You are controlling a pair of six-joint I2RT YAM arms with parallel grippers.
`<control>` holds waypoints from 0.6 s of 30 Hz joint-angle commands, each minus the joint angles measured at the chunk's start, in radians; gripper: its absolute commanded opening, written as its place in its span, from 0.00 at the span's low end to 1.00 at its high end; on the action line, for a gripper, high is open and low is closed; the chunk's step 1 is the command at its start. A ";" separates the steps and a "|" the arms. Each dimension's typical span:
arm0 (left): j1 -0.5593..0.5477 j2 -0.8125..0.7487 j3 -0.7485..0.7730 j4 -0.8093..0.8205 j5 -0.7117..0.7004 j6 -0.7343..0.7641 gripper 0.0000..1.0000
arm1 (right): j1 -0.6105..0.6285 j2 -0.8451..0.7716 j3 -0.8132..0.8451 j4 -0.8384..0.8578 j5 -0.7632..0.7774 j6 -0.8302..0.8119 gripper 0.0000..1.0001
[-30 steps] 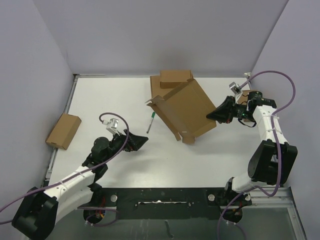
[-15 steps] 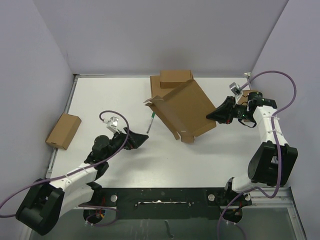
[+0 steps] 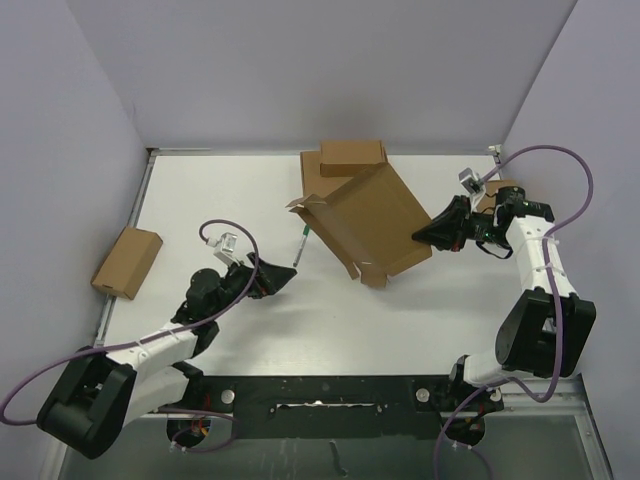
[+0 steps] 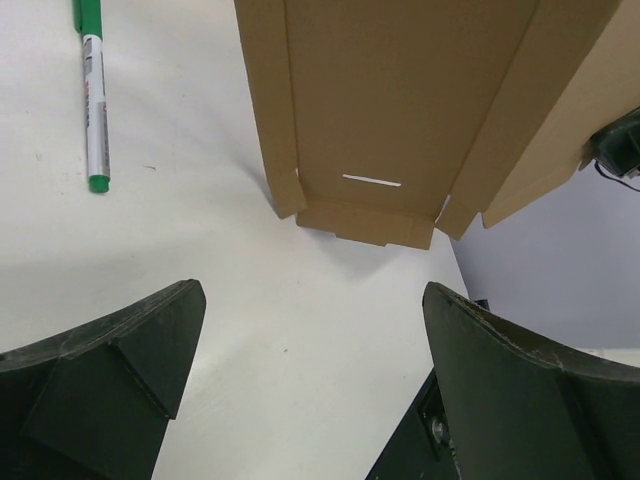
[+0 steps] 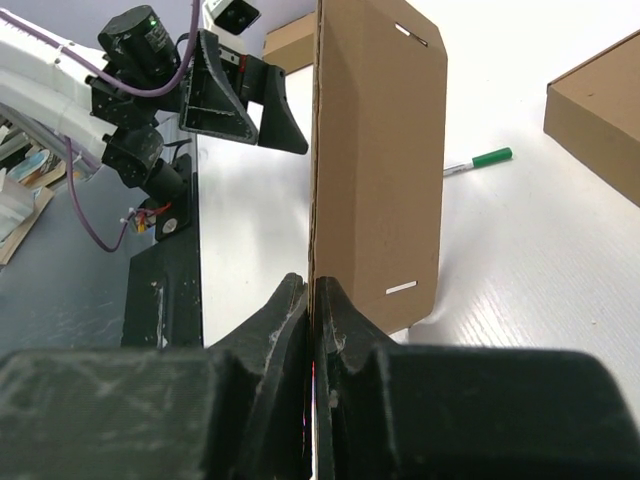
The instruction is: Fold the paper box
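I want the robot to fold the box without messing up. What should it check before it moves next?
1. Right gripper shut on the edge of the paper box: ok.
2. Left gripper open wide: ok.
3. Left gripper touching the paper box: not ok, it is apart from the near end.
4. Green pen out of the left gripper's line: ok, it lies off to one side.
5. Paper box lying flat on the table: not ok, it is tilted up.
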 commanded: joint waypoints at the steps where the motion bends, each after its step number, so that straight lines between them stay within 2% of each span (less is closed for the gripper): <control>1: 0.006 0.041 0.048 0.091 0.014 0.013 0.88 | -0.006 -0.056 -0.017 0.077 -0.225 0.063 0.00; 13: 0.011 0.279 0.201 0.140 0.000 0.099 0.70 | -0.002 -0.087 0.012 0.078 -0.208 0.105 0.00; 15: 0.013 0.301 0.216 0.151 -0.012 0.107 0.67 | 0.007 -0.081 0.042 0.043 -0.196 0.092 0.00; 18: 0.013 0.329 0.226 0.173 -0.038 0.123 0.66 | 0.016 -0.048 0.116 -0.093 -0.171 -0.016 0.00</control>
